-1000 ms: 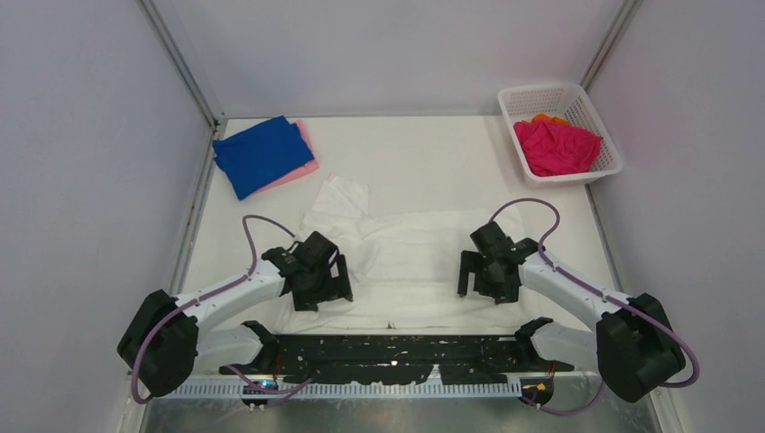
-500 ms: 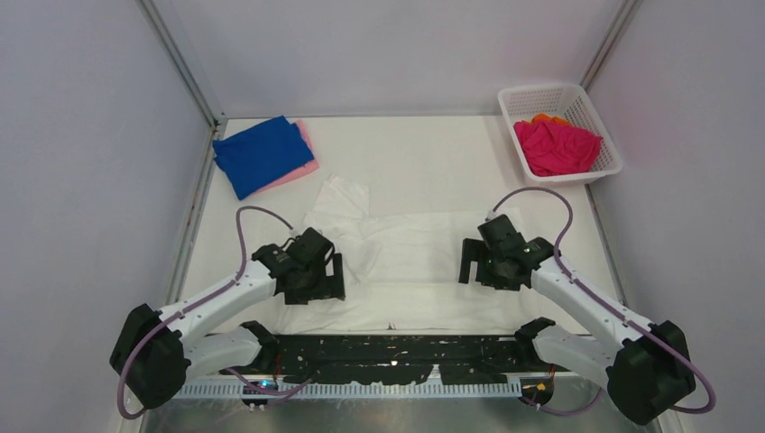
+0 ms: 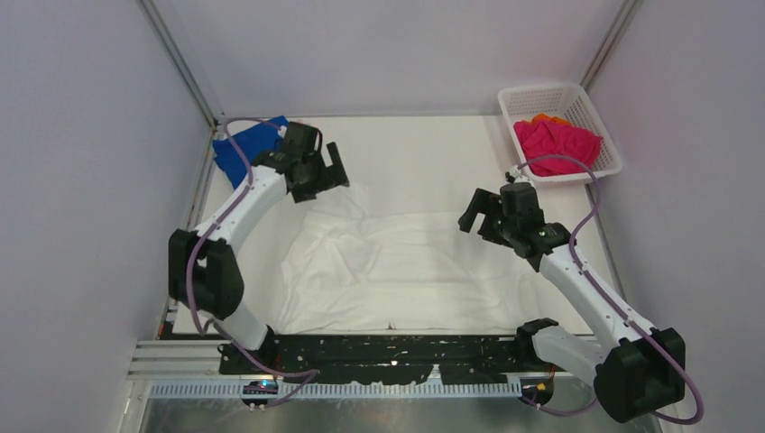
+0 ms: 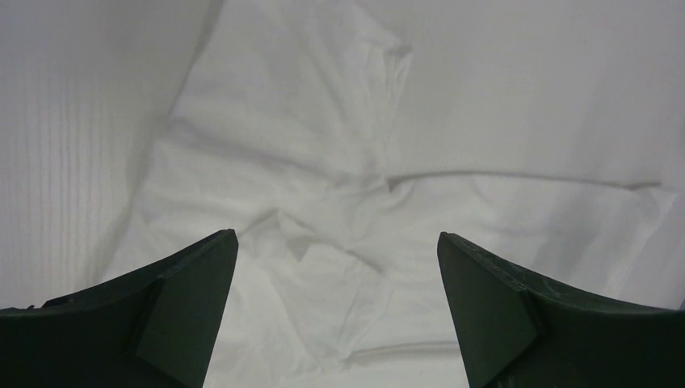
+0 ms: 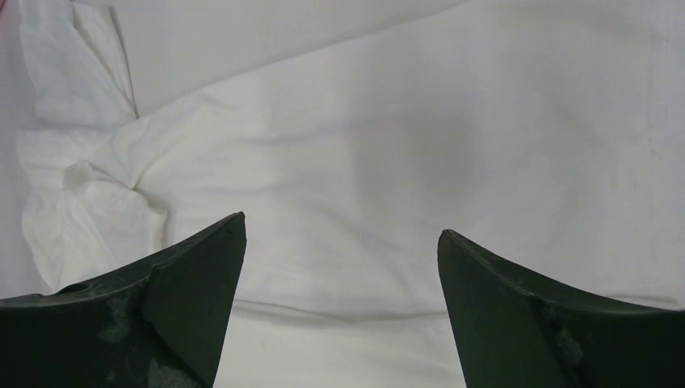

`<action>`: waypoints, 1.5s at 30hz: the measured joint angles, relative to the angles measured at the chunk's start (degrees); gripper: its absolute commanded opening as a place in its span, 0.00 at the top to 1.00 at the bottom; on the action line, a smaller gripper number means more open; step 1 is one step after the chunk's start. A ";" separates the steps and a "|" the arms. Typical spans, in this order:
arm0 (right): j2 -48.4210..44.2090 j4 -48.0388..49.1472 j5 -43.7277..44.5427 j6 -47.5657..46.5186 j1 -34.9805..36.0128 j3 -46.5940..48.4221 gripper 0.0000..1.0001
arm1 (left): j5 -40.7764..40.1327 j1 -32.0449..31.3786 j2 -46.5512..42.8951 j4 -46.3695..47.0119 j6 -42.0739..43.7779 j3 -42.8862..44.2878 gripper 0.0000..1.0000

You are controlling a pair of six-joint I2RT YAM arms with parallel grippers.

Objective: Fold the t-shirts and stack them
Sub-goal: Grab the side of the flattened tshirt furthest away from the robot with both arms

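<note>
A white t-shirt (image 3: 406,262) lies spread out and wrinkled on the white table; its left sleeve reaches toward the back left. My left gripper (image 3: 327,178) hangs open and empty above that sleeve; the left wrist view shows its tips (image 4: 335,242) over the rumpled white cloth (image 4: 283,162). My right gripper (image 3: 483,216) is open and empty above the shirt's far right part; in the right wrist view its tips (image 5: 339,234) are over smooth white cloth (image 5: 388,162). A folded royal blue shirt (image 3: 236,149) lies at the back left, partly hidden by my left arm. The pink shirt is hidden.
A white mesh basket (image 3: 539,93) stands at the back right with a magenta shirt (image 3: 555,146) and an orange one (image 3: 546,118) in it. Grey walls close the table on three sides. A black rail (image 3: 388,347) runs along the near edge.
Both grippers left the shirt's near part. The left arm swung far back to the sleeve by the blue shirt. The right arm moved back. Both stayed open.
</note>
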 measured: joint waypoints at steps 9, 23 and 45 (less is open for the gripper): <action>4.42 5.44 -5.57 -1.05 -7.72 -2.10 0.04 | -4.50 1.09 35.26 -7.19 7.06 41.70 0.01; 0.33 7.98 -3.48 -4.63 -7.91 -3.98 0.05 | -4.00 1.25 53.11 -16.52 8.26 56.63 0.11; -4.87 7.50 -1.66 -6.47 -8.15 -5.60 0.05 | -2.75 0.83 51.93 -20.94 7.63 51.15 0.72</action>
